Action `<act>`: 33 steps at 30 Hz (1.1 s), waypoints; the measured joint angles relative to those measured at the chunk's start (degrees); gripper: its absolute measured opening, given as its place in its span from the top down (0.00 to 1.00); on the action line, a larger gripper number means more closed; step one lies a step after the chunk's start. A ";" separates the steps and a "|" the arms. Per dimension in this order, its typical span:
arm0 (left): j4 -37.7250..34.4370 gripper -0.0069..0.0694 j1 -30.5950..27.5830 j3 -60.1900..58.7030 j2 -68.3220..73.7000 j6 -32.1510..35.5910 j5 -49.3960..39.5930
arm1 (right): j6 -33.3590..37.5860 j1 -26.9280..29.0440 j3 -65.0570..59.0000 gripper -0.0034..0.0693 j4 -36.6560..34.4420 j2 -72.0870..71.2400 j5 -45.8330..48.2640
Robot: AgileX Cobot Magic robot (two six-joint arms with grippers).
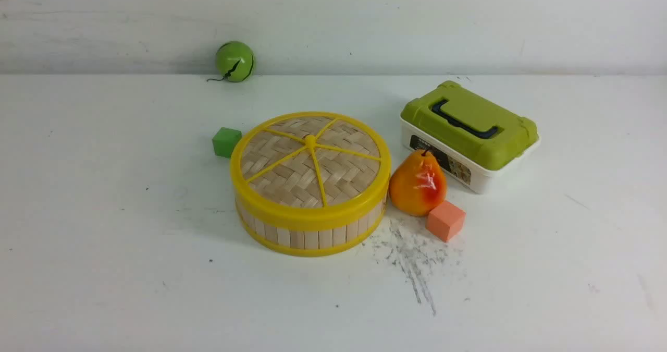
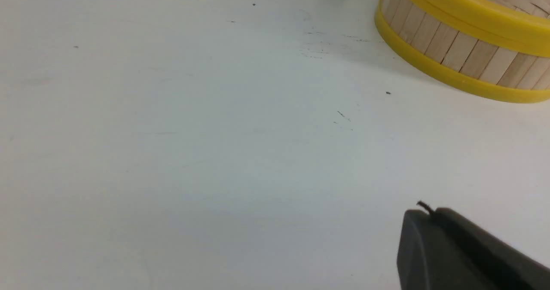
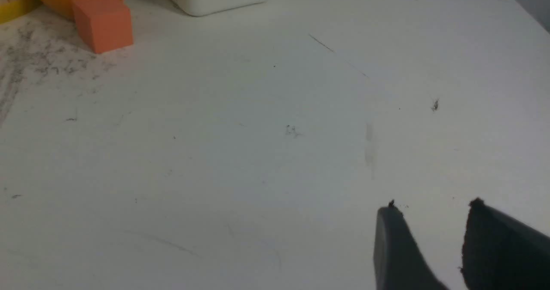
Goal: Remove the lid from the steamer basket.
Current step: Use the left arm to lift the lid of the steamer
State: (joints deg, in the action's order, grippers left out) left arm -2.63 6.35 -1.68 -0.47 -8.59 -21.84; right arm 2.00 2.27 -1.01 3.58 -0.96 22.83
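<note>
Plain white table [image 1: 104,247] against a white wall, a bit scuffed up. I'm placing everything off the steamer basket [image 1: 312,234], which sits mid-table with the lid [image 1: 311,159] seated flat on top of it, rim on rim.

Left to right:
- A green ball [image 1: 235,61] sits well behind the basket to its left, up by the wall.
- A green cube [image 1: 226,142] is just beside the basket's back-left edge.
- A pear [image 1: 417,183] is right up against the basket's right side; can't tell if they touch.
- An orange cube [image 1: 445,220] is a little further right of the basket.
- A white box with a green lid [image 1: 469,133] sits behind and right of the basket.

Count: one ball, two cubes, one basket, one lid, one pear, one box.

The left gripper [image 2: 429,215] is clenched on nothing, over bare table left of the basket. The right gripper [image 3: 433,206] has its jaws apart and empty, well right of the basket.

I'd say this is the reach stage, nothing grabbed yet. Next up, probably: get one gripper over the lid, spread wide enough for that thick rim or a spoke, then lift straight up so the basket stays put.
</note>
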 joint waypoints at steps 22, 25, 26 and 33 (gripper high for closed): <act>0.06 0.92 0.00 0.00 0.00 0.00 0.00 | 0.00 0.00 0.00 0.62 0.00 0.00 0.00; 0.11 0.92 0.00 0.00 0.00 0.00 0.00 | 0.00 0.00 0.00 0.62 0.00 0.00 0.00; 0.11 0.92 0.00 0.00 0.00 0.00 0.00 | 0.00 0.00 0.00 0.62 0.00 0.00 0.00; 0.23 0.91 0.00 0.00 0.00 0.00 0.87 | 0.00 0.00 0.00 0.62 0.00 0.00 0.00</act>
State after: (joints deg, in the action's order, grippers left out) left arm -2.40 6.35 -1.68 -0.47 -8.59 -20.97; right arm 2.00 2.27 -1.01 3.58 -0.96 22.83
